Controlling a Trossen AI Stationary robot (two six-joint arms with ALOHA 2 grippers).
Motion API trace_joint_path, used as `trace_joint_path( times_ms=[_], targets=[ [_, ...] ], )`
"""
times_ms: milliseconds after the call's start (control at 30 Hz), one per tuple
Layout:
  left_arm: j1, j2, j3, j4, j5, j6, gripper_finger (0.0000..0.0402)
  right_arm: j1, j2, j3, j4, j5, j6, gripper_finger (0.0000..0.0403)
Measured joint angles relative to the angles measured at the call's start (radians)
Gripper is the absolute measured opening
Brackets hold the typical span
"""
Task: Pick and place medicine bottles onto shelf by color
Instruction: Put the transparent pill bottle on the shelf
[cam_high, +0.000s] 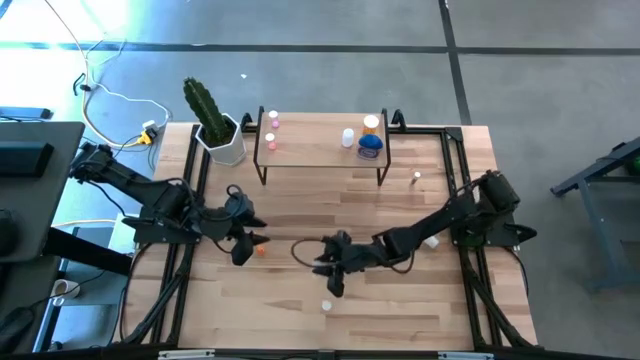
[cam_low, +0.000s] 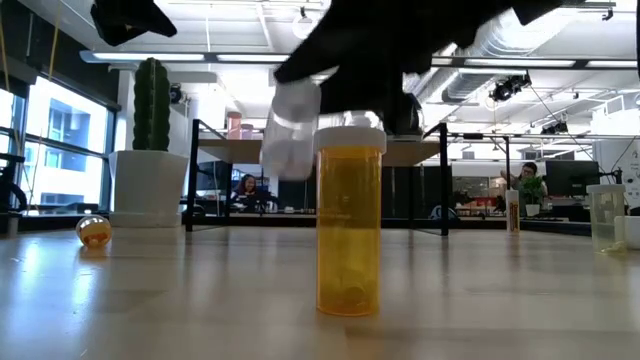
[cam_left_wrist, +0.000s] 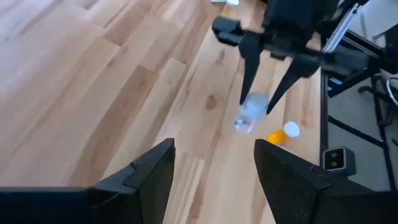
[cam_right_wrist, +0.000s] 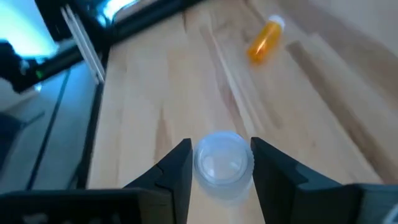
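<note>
My right gripper (cam_high: 331, 268) (cam_right_wrist: 221, 163) is over the table's middle, shut on a small clear medicine bottle (cam_right_wrist: 222, 163) (cam_left_wrist: 250, 113) (cam_low: 291, 135). To its left my left gripper (cam_high: 247, 238) (cam_left_wrist: 211, 177) hovers open with nothing between its fingers. An orange bottle (cam_high: 261, 251) (cam_right_wrist: 266, 38) lies on its side on the table just by the left gripper. Another orange bottle with a white cap (cam_low: 350, 222) (cam_high: 326, 305) stands upright near the front edge. The shelf (cam_high: 320, 158) stands at the back, with pink bottles (cam_high: 271, 132) at its left end and white, orange and blue ones (cam_high: 370, 148) at its right. My right gripper pinches the clear bottle between its two fingers, one fingertip (cam_left_wrist: 247, 93) on each side of the bottle's upper part (cam_left_wrist: 255, 103). The fingers slant down from the table's right side. The bottle hangs tilted below the fingertips, lifted clear of the table.
A cactus in a white pot (cam_high: 222, 135) stands left of the shelf. Two small bottles (cam_high: 417, 178) (cam_high: 432, 241) rest on the table's right part, near my right arm. Black frame rails run along both table sides.
</note>
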Motion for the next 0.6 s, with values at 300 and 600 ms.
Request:
trace_joint_path(
  times_ms=[300, 600],
  targets=[
    [0.085, 0.0, 0.0, 0.0, -0.001, 0.13, 0.0209, -0.098, -0.131, 0.0, -0.029, 0.067, 0.005, 0.0122],
    [0.2, 0.0, 0.0, -0.003, -0.071, 0.223, 0.0209, -0.248, -0.27, 0.0, -0.051, 0.093, -0.117, 0.0122]
  ],
)
